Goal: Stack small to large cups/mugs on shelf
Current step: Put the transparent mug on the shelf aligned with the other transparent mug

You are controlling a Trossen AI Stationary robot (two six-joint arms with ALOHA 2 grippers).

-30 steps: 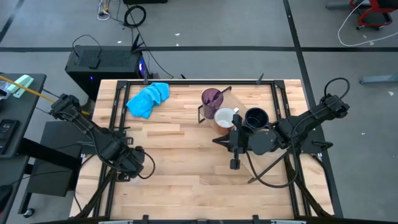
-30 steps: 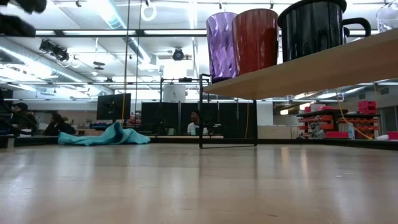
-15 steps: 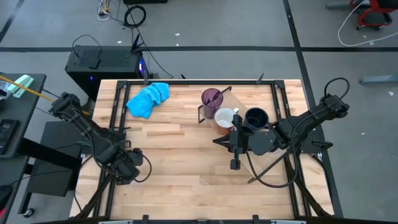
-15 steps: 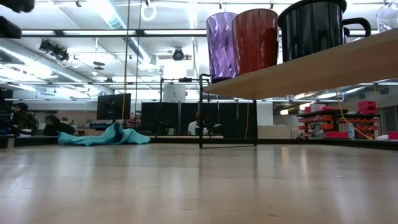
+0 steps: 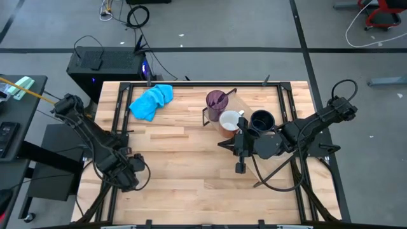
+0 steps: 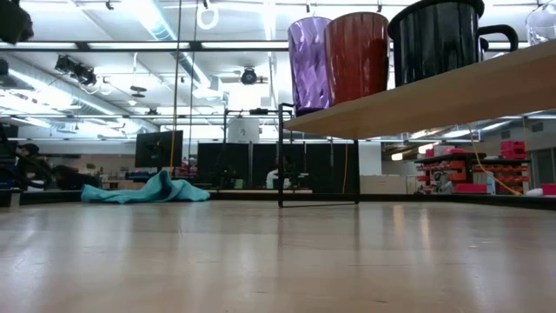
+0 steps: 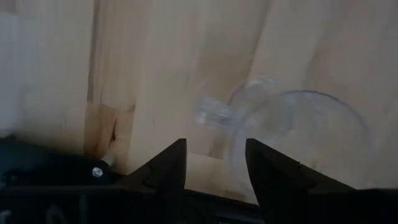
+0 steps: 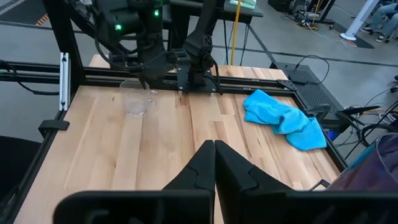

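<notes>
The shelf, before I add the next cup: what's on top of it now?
On the shelf stand the purple tumbler, a mug that looks red here and a dark mug. Its far right end is cut off.

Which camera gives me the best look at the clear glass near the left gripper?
The left wrist view: the clear glass fills the picture just ahead of the left gripper, whose jaws stand open. The right wrist view shows it small, far across the table. The high view barely shows it under the arm; the low view misses it.
</notes>
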